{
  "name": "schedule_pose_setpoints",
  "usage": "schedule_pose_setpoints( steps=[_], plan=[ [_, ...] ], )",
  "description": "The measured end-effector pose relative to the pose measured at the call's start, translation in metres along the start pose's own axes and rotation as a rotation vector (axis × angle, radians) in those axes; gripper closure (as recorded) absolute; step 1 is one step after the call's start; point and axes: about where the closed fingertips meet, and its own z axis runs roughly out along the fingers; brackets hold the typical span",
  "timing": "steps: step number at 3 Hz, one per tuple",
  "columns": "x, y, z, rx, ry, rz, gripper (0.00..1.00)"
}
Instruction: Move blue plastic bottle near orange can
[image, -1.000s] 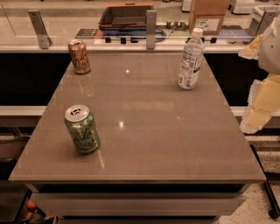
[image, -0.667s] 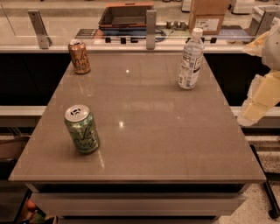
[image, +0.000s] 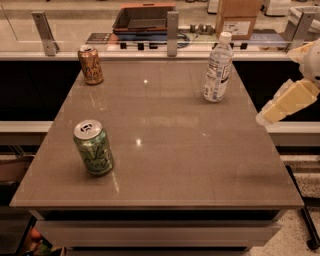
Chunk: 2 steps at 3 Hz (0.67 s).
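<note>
Blue plastic bottle (image: 218, 70) upright, upper right of bench (image: 165, 170); orange can (image: 90, 65) upper left, well apart. Gripper (image: 286, 103) hovers mid-right of frame, off bench edge; fully open. Bottle prob. light, thin-walled, tippy: grip mid-body at label. Green can (image: 93, 147) lower left, prob. no obstruction.

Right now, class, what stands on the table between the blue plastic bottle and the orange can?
In the camera view, only bare table separates blue plastic bottle and orange can; the gripper hangs beyond the right edge.
</note>
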Motion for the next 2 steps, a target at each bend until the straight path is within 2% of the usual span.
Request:
schedule_pose_setpoints(
  steps=[1,2],
  plan=[
    [-0.002,-0.018,0.029,0.053,-0.123,0.062,0.0],
    [-0.017,-0.04,0.054,0.106,-0.256,0.092,0.0]
  ],
)
